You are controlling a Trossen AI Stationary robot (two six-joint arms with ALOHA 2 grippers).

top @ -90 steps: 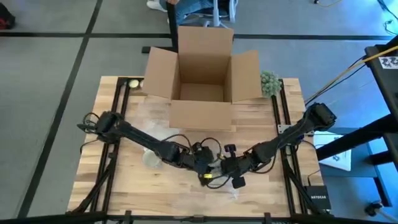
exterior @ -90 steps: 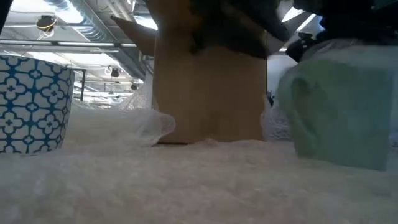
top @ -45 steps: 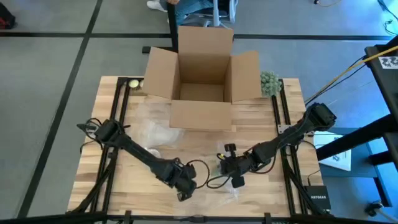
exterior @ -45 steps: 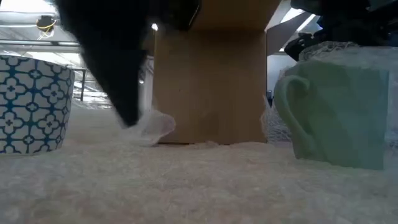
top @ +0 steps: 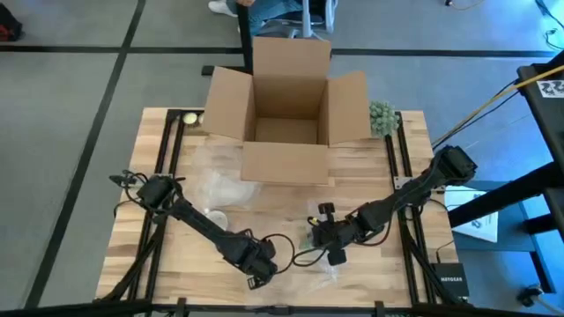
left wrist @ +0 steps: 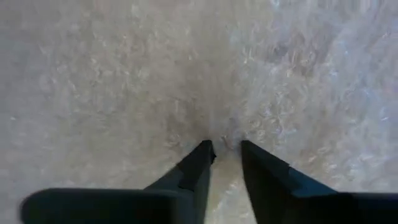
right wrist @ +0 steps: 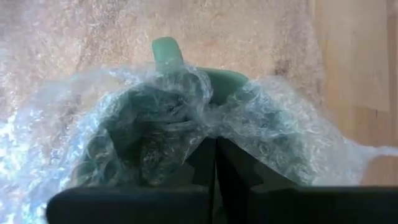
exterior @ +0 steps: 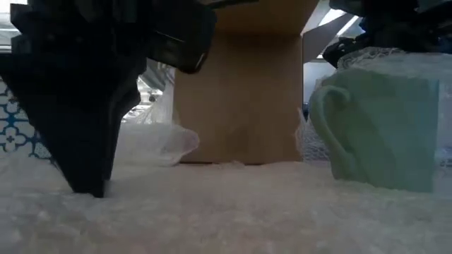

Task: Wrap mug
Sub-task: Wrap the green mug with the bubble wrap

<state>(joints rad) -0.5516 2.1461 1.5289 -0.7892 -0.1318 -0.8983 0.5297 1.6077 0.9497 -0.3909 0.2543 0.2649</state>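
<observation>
High view: the left gripper (top: 258, 271) has swung away from the table's centre to the front edge, where it now sits on the sheet of bubble wrap (top: 291, 280); the right gripper (top: 319, 236) stays put near the front centre, at the green mug (top: 308, 239). An open cardboard box (top: 284, 113) stands at the rear edge, loose clear plastic (top: 218, 185) lies left of centre, and a round green ornament (top: 382, 117) is at the rear right. Judgement: the left arm has gone for the free edge of the wrap, to fold it over the mug. Low view: the left gripper's dark fingers are planted tip-down on the pebbled white wrap; it now hides most of the blue-and-white patterned mug (exterior: 14, 120) behind it; the pale green mug stands upright, handle showing, wrap bunched over its rim. Left wrist view: fingers (left wrist: 196, 165) slightly parted, tips pressed to the frosted, dimpled sheet, nothing yet pinched. Right wrist view: jaws closed on crinkled wrap tucked into the mug's mouth; glossy ceramic, looped handle.
</observation>
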